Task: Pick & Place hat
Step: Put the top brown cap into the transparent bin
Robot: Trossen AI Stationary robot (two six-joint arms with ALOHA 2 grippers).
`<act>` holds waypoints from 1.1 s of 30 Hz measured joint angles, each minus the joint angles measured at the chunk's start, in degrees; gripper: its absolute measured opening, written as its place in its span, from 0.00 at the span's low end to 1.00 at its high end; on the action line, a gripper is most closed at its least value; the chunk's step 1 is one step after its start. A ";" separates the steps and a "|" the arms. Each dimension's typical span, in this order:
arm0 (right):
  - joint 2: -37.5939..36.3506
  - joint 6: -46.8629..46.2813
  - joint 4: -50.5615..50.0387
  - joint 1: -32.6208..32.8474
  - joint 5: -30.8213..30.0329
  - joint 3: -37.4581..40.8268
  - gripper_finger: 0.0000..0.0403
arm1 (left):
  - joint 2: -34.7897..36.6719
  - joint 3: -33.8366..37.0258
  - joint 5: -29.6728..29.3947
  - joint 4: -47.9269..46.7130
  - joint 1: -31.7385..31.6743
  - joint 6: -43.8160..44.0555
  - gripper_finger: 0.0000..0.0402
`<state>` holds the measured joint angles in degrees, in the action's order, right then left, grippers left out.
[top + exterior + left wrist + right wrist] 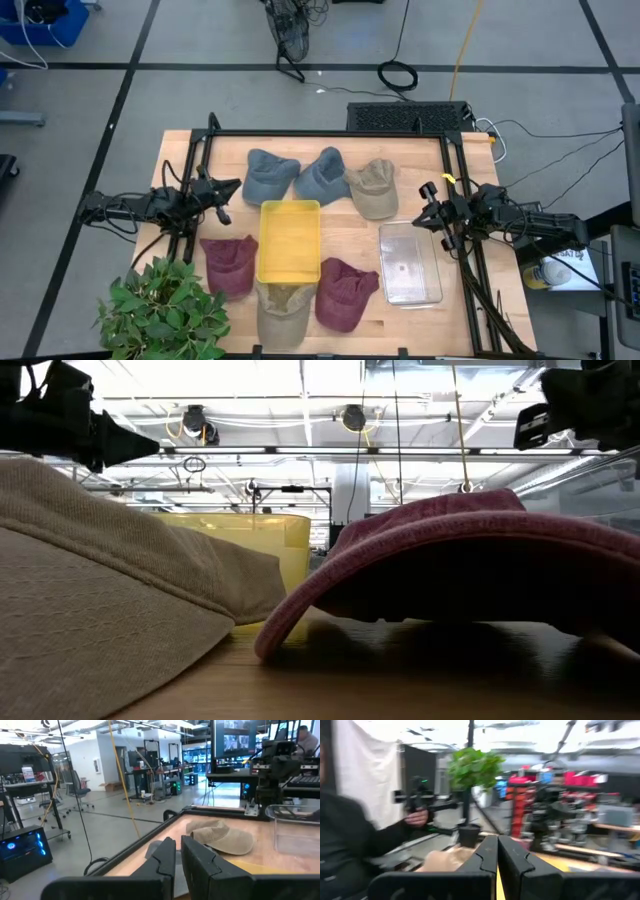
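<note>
khaki hat (280,312) | back edge hidden (high view) | right wrist blurred

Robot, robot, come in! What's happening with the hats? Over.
Left pincer and right pincer shut, empty. Six hats on the table, none picked. Yellow bin empty.

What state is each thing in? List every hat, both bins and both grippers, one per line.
left gripper: nearly shut, empty, raised at table's left.
right gripper: shut, empty, at table's right.
yellow bin: upright, empty.
clear bin: upright, empty.
two blue hats: lying on table behind yellow bin.
tan hat: on table beside them.
two maroon hats: flanking yellow bin.
front tan hat: at table's front edge.
</note>
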<state>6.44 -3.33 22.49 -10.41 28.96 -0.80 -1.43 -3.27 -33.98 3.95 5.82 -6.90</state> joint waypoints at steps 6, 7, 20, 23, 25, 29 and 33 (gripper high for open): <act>0.29 0.30 -0.37 0.02 -13.15 -1.52 0.00 | -0.02 0.00 0.00 7.47 0.00 -0.33 0.09; 0.66 0.15 -2.15 0.00 -17.02 -2.87 0.00 | 0.00 0.00 0.00 9.42 0.00 -0.35 0.09; 35.31 1.93 -35.37 -1.13 -46.17 -41.10 0.00 | 0.00 0.00 -0.07 18.28 -0.02 -10.66 0.09; 49.01 2.00 -46.03 -3.56 -46.63 -52.87 0.00 | -0.02 0.00 -0.09 18.12 0.00 -11.04 0.09; 57.67 3.27 -53.18 -4.99 -44.13 -60.04 0.00 | 0.00 0.00 -0.07 18.13 0.00 -10.97 0.09; 70.58 6.97 -67.01 -6.08 -43.64 -72.45 0.00 | -0.02 0.00 -0.07 18.15 -0.01 -11.27 0.09; 80.13 8.60 -78.24 -6.12 -41.50 -79.83 0.01 | -0.01 0.00 -0.07 18.13 -0.01 -11.43 0.09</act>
<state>86.57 5.26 -55.75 -16.53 -12.54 -80.63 -1.44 -3.27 -34.04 22.09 5.81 -18.33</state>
